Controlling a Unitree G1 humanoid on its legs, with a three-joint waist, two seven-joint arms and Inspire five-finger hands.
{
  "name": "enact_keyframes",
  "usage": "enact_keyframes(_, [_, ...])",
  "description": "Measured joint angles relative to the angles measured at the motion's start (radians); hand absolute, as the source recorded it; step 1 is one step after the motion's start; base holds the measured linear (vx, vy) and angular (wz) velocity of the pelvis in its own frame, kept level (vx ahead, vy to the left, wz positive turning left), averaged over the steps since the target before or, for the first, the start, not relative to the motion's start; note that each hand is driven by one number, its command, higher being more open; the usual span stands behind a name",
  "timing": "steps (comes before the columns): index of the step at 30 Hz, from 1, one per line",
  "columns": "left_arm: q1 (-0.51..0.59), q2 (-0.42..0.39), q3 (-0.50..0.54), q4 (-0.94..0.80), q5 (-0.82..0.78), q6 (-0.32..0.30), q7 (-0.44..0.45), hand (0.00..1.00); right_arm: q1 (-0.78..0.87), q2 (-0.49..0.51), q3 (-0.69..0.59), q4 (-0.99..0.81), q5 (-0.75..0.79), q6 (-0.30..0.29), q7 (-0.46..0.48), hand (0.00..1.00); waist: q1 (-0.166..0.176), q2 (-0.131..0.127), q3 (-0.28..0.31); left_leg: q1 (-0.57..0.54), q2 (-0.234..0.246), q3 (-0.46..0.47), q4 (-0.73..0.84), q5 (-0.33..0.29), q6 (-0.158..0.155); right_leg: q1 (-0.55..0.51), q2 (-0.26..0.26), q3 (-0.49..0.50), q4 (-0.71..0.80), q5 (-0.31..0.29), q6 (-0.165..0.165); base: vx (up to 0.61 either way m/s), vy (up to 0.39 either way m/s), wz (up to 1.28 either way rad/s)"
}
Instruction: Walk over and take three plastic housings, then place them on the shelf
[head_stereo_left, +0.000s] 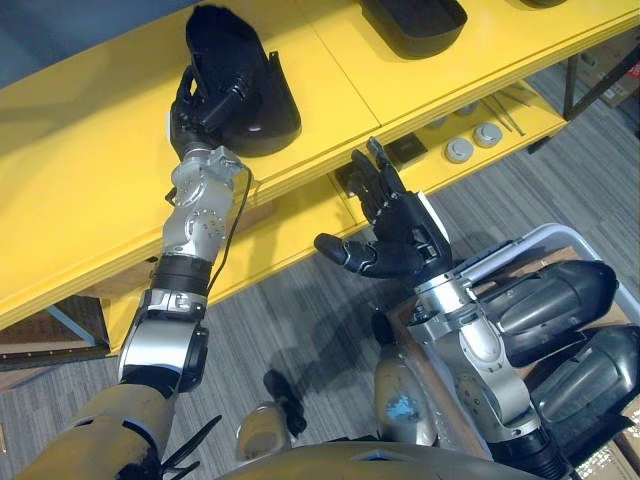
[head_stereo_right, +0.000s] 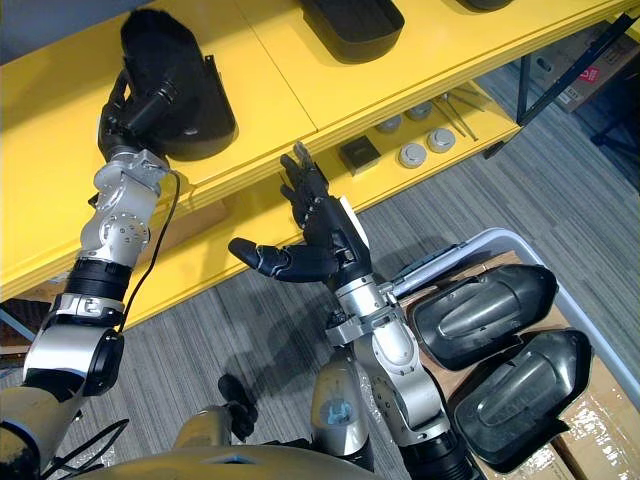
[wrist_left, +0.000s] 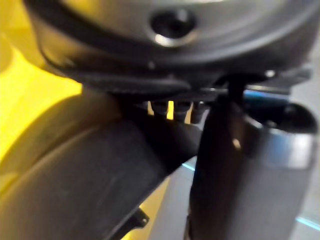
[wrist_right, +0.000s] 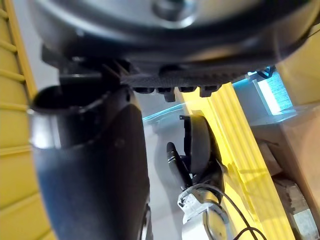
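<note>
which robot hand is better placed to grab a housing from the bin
Right: the right robot hand is open, near the bin; the left robot hand is letting go of a housing on the shelf.

The left arm reaches up and forward, almost straight, its left hand opening on the rim of a black housing, thumb inside and fingers behind. The right arm is bent at the elbow, its right hand raised and empty, fingers straight and thumb spread wide

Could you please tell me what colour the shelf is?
The shelf is bright yellow, which shows best in the left eye view.
</note>
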Motion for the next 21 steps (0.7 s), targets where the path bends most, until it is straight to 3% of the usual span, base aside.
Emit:
enact_keyframes(8, [-0.02,-0.001,-0.003,0.004,0.043,0.005,0.055,1.0,-0.001,-0.001,0.002,0.0,-0.007,-0.001,-0.039,1.0,-0.001,0.002,0.013,0.0,0.0,-0.003,0.001,0.0,0.0,0.0,0.0,-0.001,0.0,0.001,0.001,0.0,0.0,0.0])
enact_keyframes(13, [-0.055,-0.006,-0.012,0.026,0.093,-0.004,0.162,1.0,0.002,0.0,0.043,0.0,-0.007,-0.002,-0.045,1.0,-0.009,0.002,0.015,0.005,0.0,0.003,-0.001,0.001,0.0,0.0,0.001,0.002,0.0,0.001,0.002,0.0,0.005,-0.02])
enact_keyframes(16, [-0.082,-0.007,-0.007,0.053,0.21,0.003,0.273,1.0,0.015,0.0,0.075,0.0,-0.007,-0.004,-0.042,1.0,-0.027,0.002,0.015,0.009,0.0,0.009,-0.004,0.001,0.0,0.0,0.002,0.005,-0.001,0.001,0.002,0.0,0.003,-0.04])
enact_keyframes(17, [-0.084,-0.005,0.011,0.058,0.295,0.024,0.337,1.0,0.028,0.0,0.08,0.0,-0.007,-0.01,-0.03,1.0,-0.033,0.003,0.015,0.019,0.0,0.015,-0.009,0.002,-0.001,0.003,0.005,0.01,-0.001,0.001,0.002,0.01,0.002,-0.14])
enact_keyframes(21, [-0.092,0.034,0.043,0.073,0.403,0.114,0.379,1.0,0.073,-0.001,0.077,-0.001,0.041,-0.019,0.004,1.0,-0.036,0.004,0.012,0.058,0.001,0.028,-0.031,0.005,-0.006,0.024,0.012,0.015,-0.002,0.002,0.002,0.04,0.007,-0.13])
